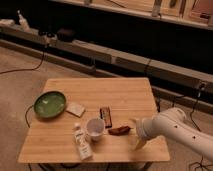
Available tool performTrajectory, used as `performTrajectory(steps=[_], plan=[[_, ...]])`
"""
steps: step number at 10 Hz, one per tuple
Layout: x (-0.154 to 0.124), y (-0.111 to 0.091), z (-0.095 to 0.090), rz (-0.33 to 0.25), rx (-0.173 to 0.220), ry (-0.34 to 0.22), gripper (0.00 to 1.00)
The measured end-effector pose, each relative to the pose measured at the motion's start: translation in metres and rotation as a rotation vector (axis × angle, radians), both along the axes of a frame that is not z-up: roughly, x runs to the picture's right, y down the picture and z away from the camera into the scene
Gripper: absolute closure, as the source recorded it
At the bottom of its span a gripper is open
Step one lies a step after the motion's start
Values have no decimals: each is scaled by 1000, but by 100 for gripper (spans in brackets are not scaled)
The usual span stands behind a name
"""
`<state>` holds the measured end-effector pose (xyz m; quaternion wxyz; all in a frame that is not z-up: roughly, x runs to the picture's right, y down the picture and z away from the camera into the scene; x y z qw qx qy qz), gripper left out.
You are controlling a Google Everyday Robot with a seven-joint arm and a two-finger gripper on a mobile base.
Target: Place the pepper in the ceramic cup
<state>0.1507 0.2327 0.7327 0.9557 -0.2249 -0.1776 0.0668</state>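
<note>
So the pepper point(119, 130) is lying flat on the wooden surface point(125, 95), just right of the ceramic cup point(95, 128) and not in it. The arm reaches in from the right and its pincer point(136, 132) sits by the pepper's right end. It's spread open. A dark bar point(105, 117) lies just behind the pepper, a white bottle point(81, 142) beside the cup, and a green bowl point(50, 104) far left.

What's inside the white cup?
Nothing shows inside the ceramic cup; its near wall hides part of the bottom. The pepper lies outside, near the claw.
</note>
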Motion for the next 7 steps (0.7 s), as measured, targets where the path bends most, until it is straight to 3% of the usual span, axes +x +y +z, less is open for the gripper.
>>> performTrajectory(steps=[2, 5, 7], plan=[[2, -1, 0, -18, -1, 8, 20], [-1, -15, 2, -134, -13, 43, 20], [-9, -22, 6, -167, -22, 50, 20]])
